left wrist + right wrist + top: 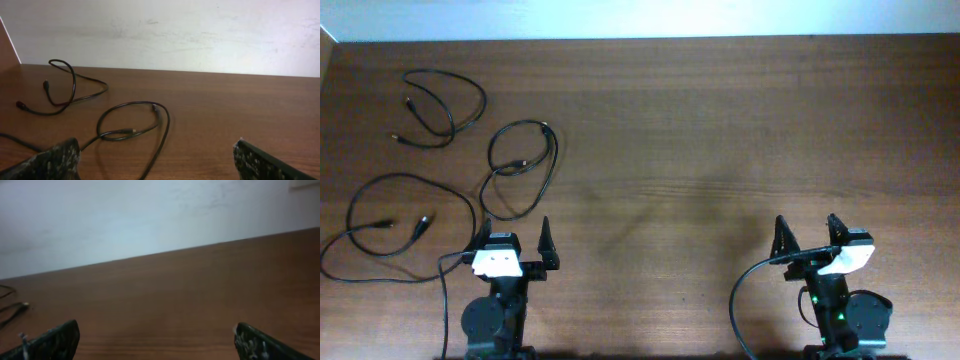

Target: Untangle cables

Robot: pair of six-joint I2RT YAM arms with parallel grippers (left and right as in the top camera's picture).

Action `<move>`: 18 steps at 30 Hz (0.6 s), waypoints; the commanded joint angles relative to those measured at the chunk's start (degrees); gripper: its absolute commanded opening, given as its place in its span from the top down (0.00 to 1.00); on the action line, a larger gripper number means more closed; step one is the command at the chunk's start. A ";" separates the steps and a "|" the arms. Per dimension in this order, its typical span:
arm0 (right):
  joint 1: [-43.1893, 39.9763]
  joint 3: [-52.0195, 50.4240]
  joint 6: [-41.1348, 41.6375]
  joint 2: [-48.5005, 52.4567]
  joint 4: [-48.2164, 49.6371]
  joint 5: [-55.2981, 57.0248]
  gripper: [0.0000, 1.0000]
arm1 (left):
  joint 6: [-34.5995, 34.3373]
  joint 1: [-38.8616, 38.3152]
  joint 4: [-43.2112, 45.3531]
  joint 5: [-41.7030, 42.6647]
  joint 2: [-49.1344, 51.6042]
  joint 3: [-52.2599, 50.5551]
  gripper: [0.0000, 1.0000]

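Observation:
Three thin black cables lie apart on the left half of the table. One (445, 105) loops at the far left back; it also shows in the left wrist view (72, 92). A second (525, 160) loops in the middle left, just ahead of my left gripper, and shows in the left wrist view (132, 122). The third (390, 225) sprawls at the front left. My left gripper (516, 235) is open and empty, its fingers wide in the left wrist view (156, 157). My right gripper (808, 232) is open and empty over bare table at the front right (156, 337).
The wooden table (720, 130) ends at a white wall (640, 15) at the back. A thicker black wire (745, 290) curves from the right arm's gripper. A cable end (15, 311) shows at the left edge of the right wrist view.

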 commanded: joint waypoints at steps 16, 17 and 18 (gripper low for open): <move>2.73 -0.61 -10.49 -0.48 -0.42 6.10 0.02 | 0.68 0.28 0.04 0.44 -0.28 -0.31 0.01; 2.73 -0.61 -10.49 -0.48 -0.42 6.10 0.01 | 0.68 0.28 0.04 0.46 -0.28 -0.31 0.01; 2.73 -0.61 -10.51 -0.48 -0.42 6.10 0.01 | 0.68 0.28 0.04 0.46 -0.28 -0.31 0.01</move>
